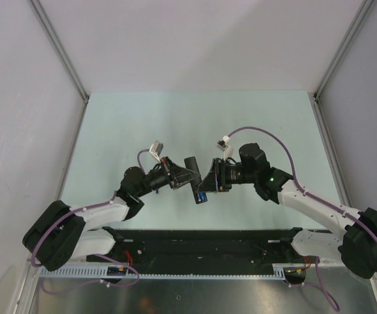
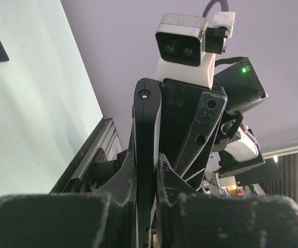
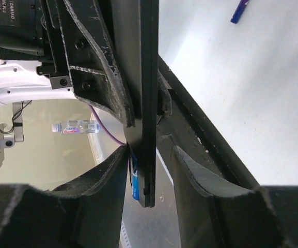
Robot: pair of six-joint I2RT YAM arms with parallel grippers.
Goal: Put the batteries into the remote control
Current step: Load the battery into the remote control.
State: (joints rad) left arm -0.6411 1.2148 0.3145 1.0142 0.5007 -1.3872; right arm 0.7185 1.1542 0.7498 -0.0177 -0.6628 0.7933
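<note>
Black remote (image 1: 192, 175) held flat off the desk (image 1: 175, 118), between the two arms. Left gripper (image 1: 178, 174): fingers (image 2: 124, 181) pinch one end of the remote. Right gripper (image 1: 208, 179): fingers (image 3: 190, 181) spread astride the remote's other end, with a gap on one side. Blue battery (image 3: 135, 178) lies flat against the remote, between it and one right finger. Step judged: seating this battery. Whether it is seated, cannot tell. Next move likely calls for a square push into the remote, left grip firm. Second blue battery (image 3: 240, 11) on the desk, well away from the remote.
</note>
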